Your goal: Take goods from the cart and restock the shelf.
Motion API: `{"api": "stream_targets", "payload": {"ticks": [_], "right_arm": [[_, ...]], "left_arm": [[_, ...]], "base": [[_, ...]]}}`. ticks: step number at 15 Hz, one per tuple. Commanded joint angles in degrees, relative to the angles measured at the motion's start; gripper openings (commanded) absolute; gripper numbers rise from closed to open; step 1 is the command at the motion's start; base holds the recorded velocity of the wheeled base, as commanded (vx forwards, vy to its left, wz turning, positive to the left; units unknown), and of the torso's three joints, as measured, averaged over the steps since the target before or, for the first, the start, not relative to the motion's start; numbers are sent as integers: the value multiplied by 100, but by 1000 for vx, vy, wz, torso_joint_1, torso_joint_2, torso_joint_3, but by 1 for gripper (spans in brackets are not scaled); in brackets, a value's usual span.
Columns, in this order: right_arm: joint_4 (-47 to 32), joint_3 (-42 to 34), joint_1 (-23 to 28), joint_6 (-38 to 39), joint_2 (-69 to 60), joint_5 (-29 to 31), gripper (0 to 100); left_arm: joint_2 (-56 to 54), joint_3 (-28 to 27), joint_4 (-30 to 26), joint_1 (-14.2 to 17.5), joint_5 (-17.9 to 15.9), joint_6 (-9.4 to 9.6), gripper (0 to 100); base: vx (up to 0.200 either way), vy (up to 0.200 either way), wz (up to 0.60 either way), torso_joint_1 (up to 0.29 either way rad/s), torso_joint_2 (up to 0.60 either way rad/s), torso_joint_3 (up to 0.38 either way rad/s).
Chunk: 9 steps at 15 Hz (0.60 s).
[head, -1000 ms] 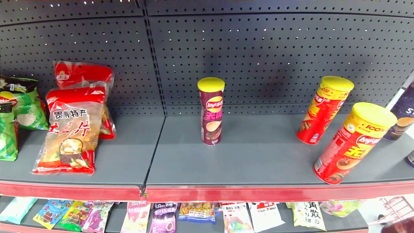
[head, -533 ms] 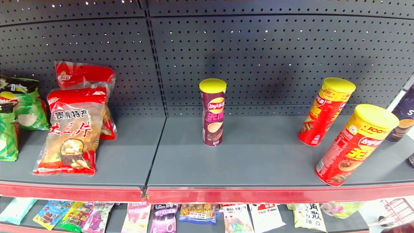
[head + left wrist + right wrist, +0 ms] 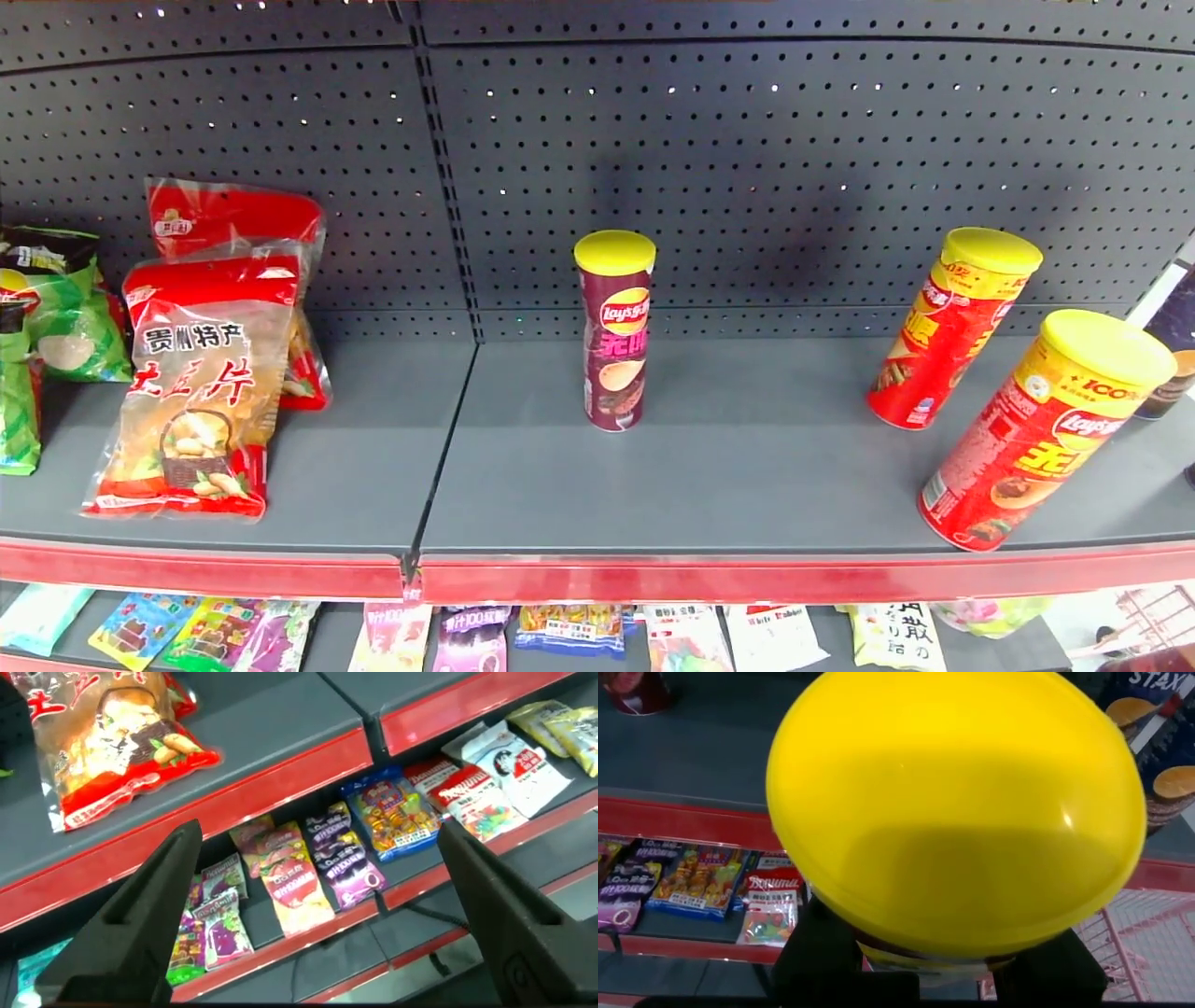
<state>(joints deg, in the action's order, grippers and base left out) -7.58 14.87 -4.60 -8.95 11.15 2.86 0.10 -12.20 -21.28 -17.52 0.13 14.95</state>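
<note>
- The right claw is clenched round the held can, whose yellow lid faces the wrist camera. The can is nearer than the purple can and well to its right, in front of the shelf. The dark red shape at the head view's lower right corner may be this can.
- A pink cart shows just past the held can, lower down.
- The left claw is released and empty, fingers wide apart, lower than the purple can and to its left.
- Packets lie in a row on the lower shelf, beneath the purple can.
- The near red can stands at the shelf's front edge, well right of the purple can.
- A red bag lies well left of the purple can, with green bags farther left.
- The far red can stands right of the purple can, about level with it.
- The pegboard rises behind the purple can.
</note>
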Motion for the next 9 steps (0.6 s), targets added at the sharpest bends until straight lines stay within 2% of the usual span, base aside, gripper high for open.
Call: {"api": "stream_targets", "payload": {"ticks": [1,2,3,4,7,8,9], "right_arm": [[2,-116,-147,-169,-333,-84,0],[2,-90,-129,-169,-324,-119,0],[11,-63,-129,-169,-254,-128,0],[20,-19,-156,-160,-105,-146,0],[11,-11,-252,113,115,-480,0],[11,-19,-261,121,115,-524,0],[11,-19,-261,121,115,-524,0]], "left_arm": [[553,-300,230,3,-49,-167,100],[1353,-608,599,-6,-110,-466,100],[2284,-924,1065,3,-356,-712,100],[3321,-1293,1628,3,-760,-827,100],[6107,-2445,3016,-6,-1675,-791,100],[6837,-2849,3333,-6,-2035,-712,100],[7224,-3104,3403,-50,-2228,-633,100]], "base": [[0,0,0,0,0,0],[0,0,0,0,0,0],[0,0,0,0,0,0],[0,0,0,0,0,0],[0,0,0,0,0,0],[0,0,0,0,0,0],[0,0,0,0,0,0]]}}
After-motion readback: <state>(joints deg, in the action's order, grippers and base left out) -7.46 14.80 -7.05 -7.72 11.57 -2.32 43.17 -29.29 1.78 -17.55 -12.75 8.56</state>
